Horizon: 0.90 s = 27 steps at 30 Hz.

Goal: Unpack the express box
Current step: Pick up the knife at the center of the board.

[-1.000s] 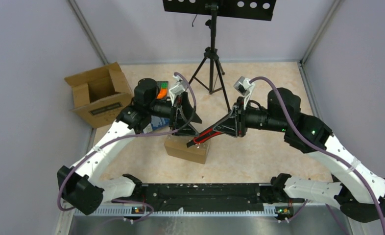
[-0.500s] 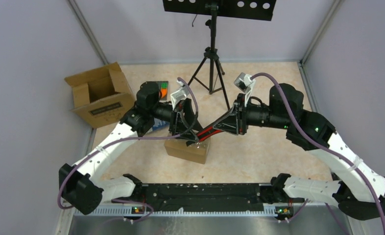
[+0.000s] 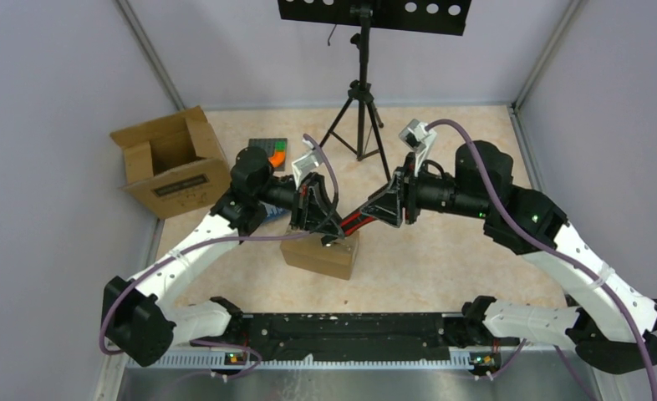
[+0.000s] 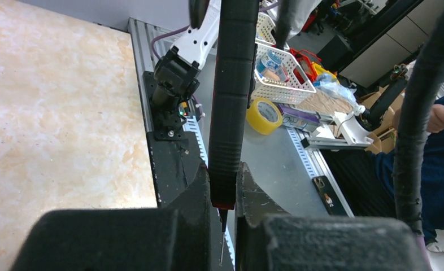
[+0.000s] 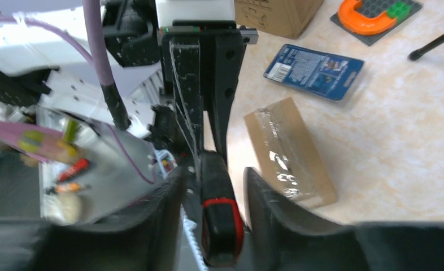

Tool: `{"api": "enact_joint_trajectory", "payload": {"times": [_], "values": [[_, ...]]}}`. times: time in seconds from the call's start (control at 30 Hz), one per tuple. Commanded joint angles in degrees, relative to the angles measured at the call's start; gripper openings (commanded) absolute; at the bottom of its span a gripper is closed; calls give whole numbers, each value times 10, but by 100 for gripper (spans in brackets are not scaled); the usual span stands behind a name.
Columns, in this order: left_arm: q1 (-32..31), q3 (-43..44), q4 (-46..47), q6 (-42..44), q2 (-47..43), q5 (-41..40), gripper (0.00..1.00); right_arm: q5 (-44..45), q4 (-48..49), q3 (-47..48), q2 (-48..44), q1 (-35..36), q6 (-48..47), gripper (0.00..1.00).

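The express box [image 3: 318, 256] is a small brown carton sealed with clear tape, lying on the table below both grippers; the right wrist view shows it too [image 5: 287, 149]. A black cutter with red trim [image 3: 359, 222] spans the gap between the arms above the box. My left gripper [image 3: 328, 230] is shut on the cutter's [image 4: 231, 101] blade end, where a thin blade tip pokes out between the jaws of that gripper [image 4: 226, 195]. My right gripper [image 5: 215, 210] stands open around the cutter's handle [image 5: 221, 226], with a gap on each side.
An open cardboard box [image 3: 170, 162] stands at the back left. A blue blister pack [image 5: 314, 70] lies beside the express box. Behind it sits a dark tray with an orange and green piece [image 3: 272, 153]. A black tripod [image 3: 360, 109] stands at the back centre.
My left gripper moved in and shut on the cutter's front end. My right gripper, which held the cutter, has opened its jaws round the handle.
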Motion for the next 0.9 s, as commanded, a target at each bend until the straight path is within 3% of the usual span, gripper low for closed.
{"api": "enact_joint_trajectory", "payload": {"times": [0.0, 0.1, 0.2, 0.27, 0.47, 0.87], "values": [[-6, -1, 124, -80, -5, -23, 0, 24, 101, -27, -4, 0, 29, 55], [-6, 6, 171, -116, 7, -37, 0, 24, 154, -63, -15, -1, 58, 71], [-6, 21, 193, -138, 20, -58, 0, 41, 219, -112, -30, 0, 93, 72], [-6, 29, 193, -145, 31, -71, 0, 51, 263, -144, -42, -1, 113, 69], [-6, 39, 214, -172, 55, -79, 0, 86, 347, -211, -69, -1, 150, 47], [-6, 49, 214, -181, 61, -90, 0, 162, 428, -270, -99, -1, 154, 41]]}}
